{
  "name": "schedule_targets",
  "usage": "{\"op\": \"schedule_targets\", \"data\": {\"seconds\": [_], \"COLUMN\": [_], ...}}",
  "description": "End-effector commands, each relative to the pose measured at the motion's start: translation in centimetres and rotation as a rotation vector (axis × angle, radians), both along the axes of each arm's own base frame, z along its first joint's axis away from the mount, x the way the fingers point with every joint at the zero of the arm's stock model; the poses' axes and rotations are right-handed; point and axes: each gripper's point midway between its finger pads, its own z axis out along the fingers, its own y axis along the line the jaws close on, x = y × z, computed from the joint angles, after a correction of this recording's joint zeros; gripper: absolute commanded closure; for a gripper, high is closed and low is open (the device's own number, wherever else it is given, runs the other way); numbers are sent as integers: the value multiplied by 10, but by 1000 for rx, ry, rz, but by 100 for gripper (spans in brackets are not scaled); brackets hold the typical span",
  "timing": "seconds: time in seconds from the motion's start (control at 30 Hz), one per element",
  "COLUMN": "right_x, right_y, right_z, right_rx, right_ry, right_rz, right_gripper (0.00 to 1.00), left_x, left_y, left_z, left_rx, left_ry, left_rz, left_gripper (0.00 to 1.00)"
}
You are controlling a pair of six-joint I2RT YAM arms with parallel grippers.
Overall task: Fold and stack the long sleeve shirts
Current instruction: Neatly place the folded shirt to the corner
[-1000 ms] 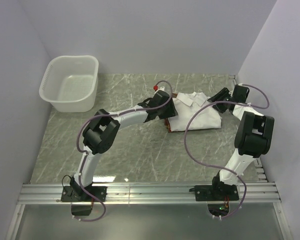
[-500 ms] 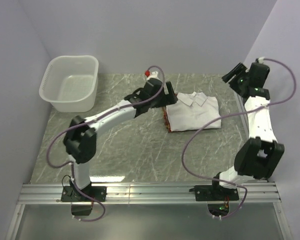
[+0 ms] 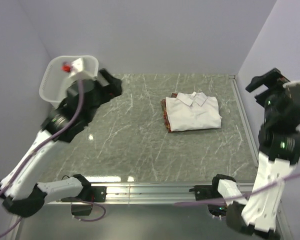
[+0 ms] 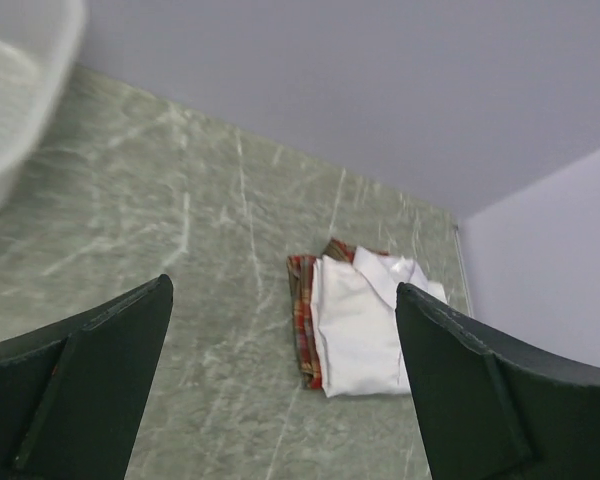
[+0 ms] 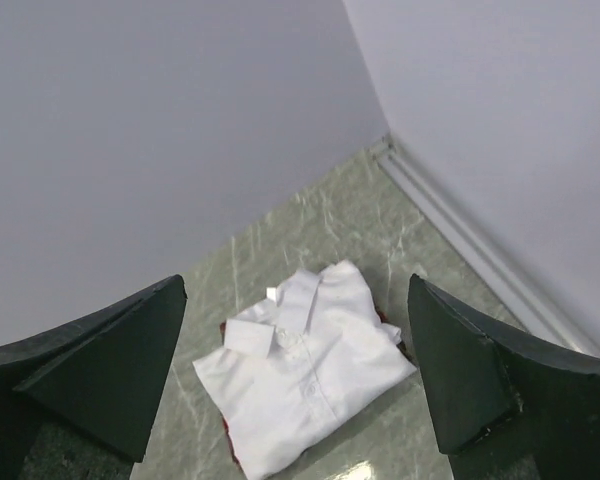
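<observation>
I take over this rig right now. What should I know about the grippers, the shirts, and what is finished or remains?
Left gripper: open, holding nothing, raised over the table's left side.
Right gripper: open, holding nothing, raised at the right side.
Things: the white shirt lies folded on top of the folded plaid shirt, of which only the left edge and a bit by the collar show. The stack sits right of centre, towards the back.
Done: both shirts appear folded and stacked.
Left: probably nothing; neither gripper touches the stack.
</observation>
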Motion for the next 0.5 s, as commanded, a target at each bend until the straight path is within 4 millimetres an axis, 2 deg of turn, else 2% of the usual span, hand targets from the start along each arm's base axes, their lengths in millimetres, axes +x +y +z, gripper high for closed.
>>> {"op": "schedule_targets", "data": {"seconds": [0.0,0.03,0.07,0.1,0.13,0.17,0.2,0.23,0.27,0.3,0.37,0.4,0.47], "right_x": [-63,-73,-79,-94,-100,-102,-113,-118,-118,-130,-132,-142,-138], "right_y": [5,5,5,13,16,17,24,22,21,21,20,18,19], "right_z": [32,35,33,38,38,34,36,34,25,26,16,15,3], "right_rx": [-97,-112,-115,-121,-131,-137,-149,-153,-154,-158,-161,-170,-173], "right_ry": [-132,-157,-166,-211,-227,-231,-264,-273,-266,-299,-304,-323,-317], "right_rz": [-49,-65,-73,-50,-43,-32,2,-6,-11,-13,-12,-23,2], "right_gripper": [2,1,1,1,1,1,1,1,1,1,1,1,1], "left_x": [-38,-47,-64,-72,-81,-97,-103,-111,-124,-129,-146,-148,-156], "left_y": [69,84,101,110,119,137,145,154,169,175,191,196,204], "left_z": [9,10,21,20,18,25,22,23,24,21,23,17,13], "left_rx": [88,95,63,59,63,34,34,31,14,24,-3,16,4], "left_ry": [-33,-37,-75,-82,-80,-113,-115,-128,-150,-153,-194,-196,-223], "left_rz": [165,205,226,238,249,284,298,313,336,347,364,377,383], "left_gripper": [1,1,1,1,1,1,1,1,1,1,1,1,1]}}
